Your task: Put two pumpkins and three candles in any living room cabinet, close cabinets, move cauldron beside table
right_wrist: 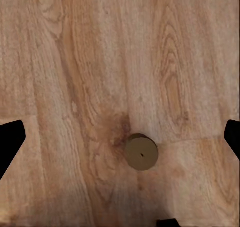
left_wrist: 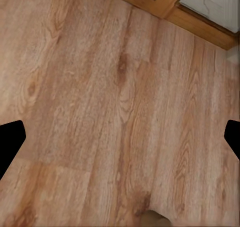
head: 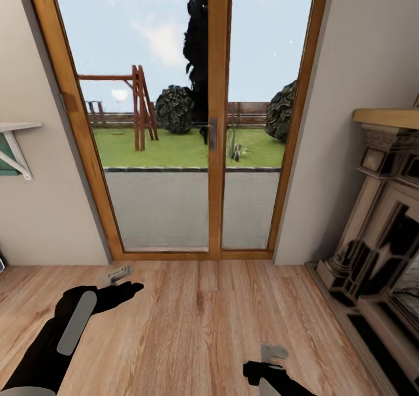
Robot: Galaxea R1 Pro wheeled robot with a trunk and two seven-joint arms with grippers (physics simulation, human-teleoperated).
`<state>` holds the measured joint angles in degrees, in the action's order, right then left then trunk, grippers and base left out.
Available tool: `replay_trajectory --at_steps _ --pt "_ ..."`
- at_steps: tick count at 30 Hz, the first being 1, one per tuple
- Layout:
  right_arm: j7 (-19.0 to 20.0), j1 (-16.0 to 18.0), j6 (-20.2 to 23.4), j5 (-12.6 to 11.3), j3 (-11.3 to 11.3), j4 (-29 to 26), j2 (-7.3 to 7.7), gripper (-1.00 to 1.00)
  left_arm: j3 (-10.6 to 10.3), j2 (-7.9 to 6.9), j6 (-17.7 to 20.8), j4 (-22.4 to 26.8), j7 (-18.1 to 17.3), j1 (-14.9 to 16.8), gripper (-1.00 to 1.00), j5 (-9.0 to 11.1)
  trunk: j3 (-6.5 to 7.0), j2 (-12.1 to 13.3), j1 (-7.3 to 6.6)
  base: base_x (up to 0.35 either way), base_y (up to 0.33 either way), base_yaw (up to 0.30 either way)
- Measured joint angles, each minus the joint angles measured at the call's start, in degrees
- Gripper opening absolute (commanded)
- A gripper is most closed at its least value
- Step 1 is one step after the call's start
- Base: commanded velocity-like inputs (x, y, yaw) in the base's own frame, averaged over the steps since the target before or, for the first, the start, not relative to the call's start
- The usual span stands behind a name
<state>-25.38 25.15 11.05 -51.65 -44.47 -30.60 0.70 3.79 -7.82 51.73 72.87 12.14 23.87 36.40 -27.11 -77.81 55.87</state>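
Below the right gripper (right_wrist: 120, 137), jaws spread wide and empty, a small tan cylinder (right_wrist: 141, 152) stands on the plank floor (head: 209, 326); possibly a candle, cannot confirm. Left gripper (left_wrist: 120, 137) likewise wide, empty, over bare boards. Risk: driving ahead into the glass door (head: 174, 152); fireplace (head: 378, 239) crowds the right arm's side. Open floor between.

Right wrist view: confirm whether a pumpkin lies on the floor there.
No, the wooden floor there carries just a small tan round disc, nothing orange or ribbed.
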Motion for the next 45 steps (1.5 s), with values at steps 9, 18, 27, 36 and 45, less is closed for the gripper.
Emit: replay_trajectory --at_steps 9,18,27,36,45 --pt "0.0 0.0 0.6 -3.3 0.4 3.4 -0.27 1.0 -0.2 1.3 0.0 0.0 0.0 0.0 1.0 0.2 -1.62 -3.6 1.98 0.0 0.0 0.0" --pt "0.2 0.1 0.4 -3.0 0.4 7.5 -2.43 1.0 -0.2 1.44 0.1 -0.1 0.0 0.0 1.0 0.4 -3.23 -7.2 3.96 0.0 0.0 0.0" --pt "0.5 0.2 0.2 -2.4 0.3 10.0 -3.27 1.0 -0.3 1.5 0.1 -0.2 0.0 0.0 1.0 0.4 -4.85 -10.8 5.93 0.0 0.0 0.0" --pt "0.6 0.2 -1.4 -2.2 0.2 10.1 -3.25 1.0 -0.4 1.51 0.1 -0.5 -0.1 0.0 1.0 0.4 -6.47 -14.4 7.91 0.0 0.0 0.0" --pt "0.6 0.2 -2.2 -2.2 -0.2 10.1 -3.28 1.0 -1.7 1.58 0.1 -0.7 -0.2 0.0 1.0 0.5 -8.08 -18.1 9.89 0.0 0.0 0.0"
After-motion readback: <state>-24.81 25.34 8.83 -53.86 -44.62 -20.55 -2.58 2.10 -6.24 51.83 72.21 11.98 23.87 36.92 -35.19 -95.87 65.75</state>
